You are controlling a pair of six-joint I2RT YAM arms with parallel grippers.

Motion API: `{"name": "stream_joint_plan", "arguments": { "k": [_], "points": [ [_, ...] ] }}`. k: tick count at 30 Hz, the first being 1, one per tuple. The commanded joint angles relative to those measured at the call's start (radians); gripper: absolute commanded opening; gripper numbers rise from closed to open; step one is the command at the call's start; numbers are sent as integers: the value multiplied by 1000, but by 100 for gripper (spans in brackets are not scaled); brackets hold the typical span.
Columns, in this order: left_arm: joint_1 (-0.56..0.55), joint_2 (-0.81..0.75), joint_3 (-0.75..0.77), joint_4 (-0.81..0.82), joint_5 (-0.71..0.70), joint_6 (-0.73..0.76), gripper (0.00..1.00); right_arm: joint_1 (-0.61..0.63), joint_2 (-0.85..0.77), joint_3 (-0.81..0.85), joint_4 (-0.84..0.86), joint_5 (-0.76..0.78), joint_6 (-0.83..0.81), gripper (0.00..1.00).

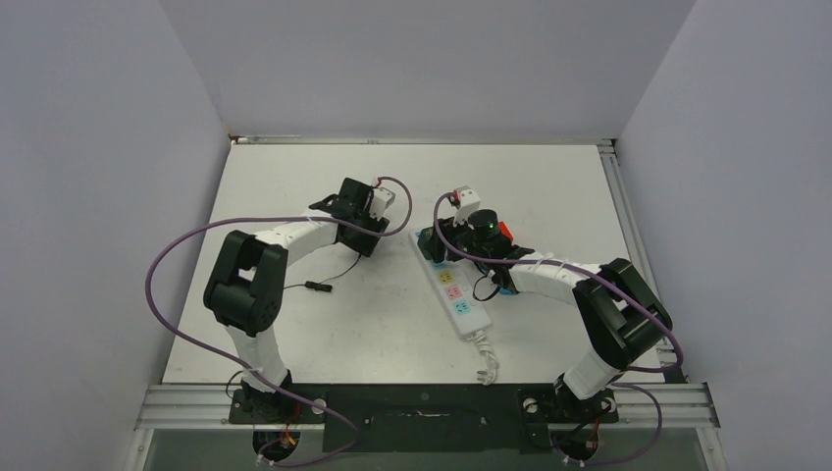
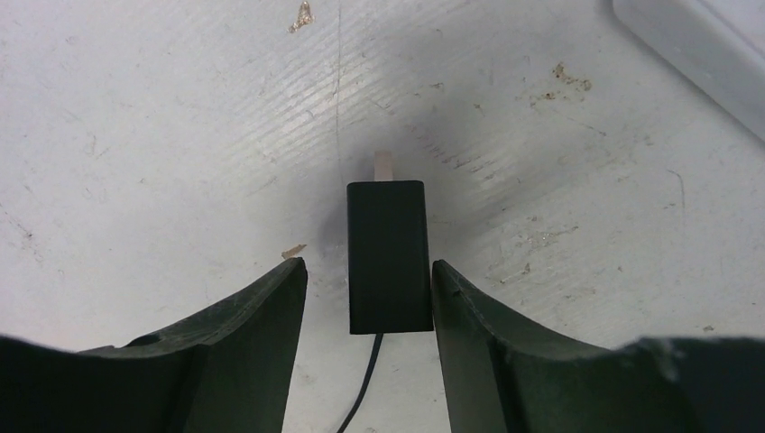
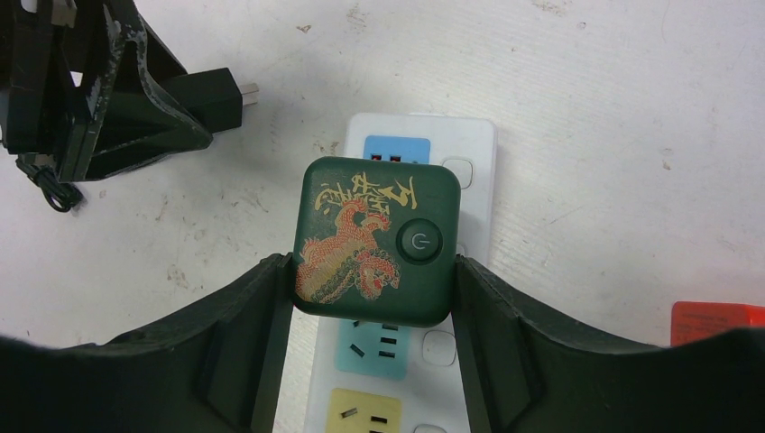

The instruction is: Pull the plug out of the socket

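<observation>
A small black plug (image 2: 388, 257) with a thin black cord lies on the table, out of the socket, its metal prongs pointing away. My left gripper (image 2: 368, 266) straddles it, open: there is a gap on the left side and the right finger sits close against it. The right wrist view shows the same plug (image 3: 212, 95) beside the left gripper's fingers (image 3: 99, 99). The socket (image 1: 456, 294), a white strip with pastel outlets (image 3: 469, 162), lies at mid-table. My right gripper (image 3: 372, 262) is shut on a green square adapter (image 3: 374, 239) with a dragon print, seated on the strip.
The plug's thin cord trails to a small black connector (image 1: 314, 287) left of the strip. An orange-red object (image 3: 717, 320) lies right of the strip. The strip's short white cord (image 1: 486, 363) curls toward the near edge. Grey walls enclose the table.
</observation>
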Motion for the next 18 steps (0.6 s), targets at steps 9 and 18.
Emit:
{"name": "stream_joint_plan", "arguments": {
  "k": [9, 18],
  "points": [
    [8, -92, 40, -5, 5, -19, 86, -13, 15, -8, -137, 14, -11, 68],
    [8, -333, -12, 55, 18, -79, 96, 22, -24, -13, -130, 16, -38, 92]
  ]
}}
